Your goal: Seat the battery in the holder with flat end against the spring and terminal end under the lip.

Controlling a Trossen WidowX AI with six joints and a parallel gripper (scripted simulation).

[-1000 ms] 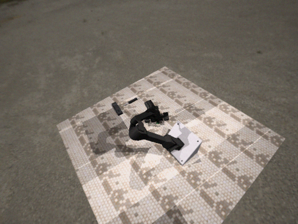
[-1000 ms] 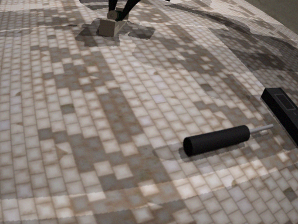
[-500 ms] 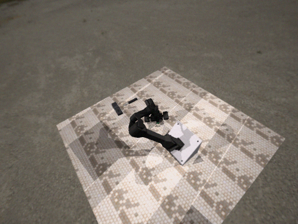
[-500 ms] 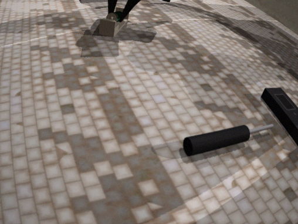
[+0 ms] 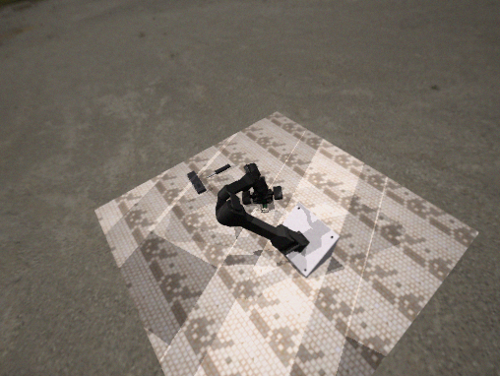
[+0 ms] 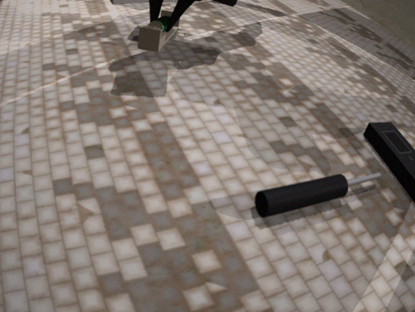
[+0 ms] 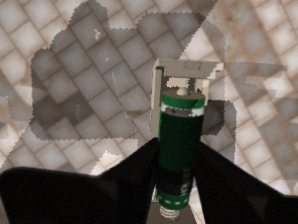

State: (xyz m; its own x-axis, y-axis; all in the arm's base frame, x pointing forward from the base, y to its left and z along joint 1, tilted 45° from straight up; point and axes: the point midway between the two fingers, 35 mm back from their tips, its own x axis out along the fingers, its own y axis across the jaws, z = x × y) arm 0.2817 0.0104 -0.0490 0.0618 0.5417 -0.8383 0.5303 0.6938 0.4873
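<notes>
My gripper (image 7: 176, 145) (image 6: 164, 14) (image 5: 264, 201) is shut on the green battery (image 7: 181, 125) (image 6: 164, 24), which has a black band. The battery lies lengthwise along the beige holder (image 7: 158, 95) (image 6: 152, 37) (image 5: 265, 209). Its terminal nub (image 7: 182, 91) points at the holder's far end wall (image 7: 190, 66) and stands just short of it. A coil spring (image 7: 170, 212) shows at the battery's near end. The black fingers grip the battery's sides near its middle. I cannot tell whether the battery rests on the holder's floor or hangs just above it.
A black cylindrical tool (image 6: 302, 194) (image 5: 219, 169) with a thin metal shaft lies on the tiled mat, away from the holder. A flat black box (image 6: 392, 149) (image 5: 196, 181) lies beside it. The arm's white base plate (image 5: 317, 241) sits on the mat.
</notes>
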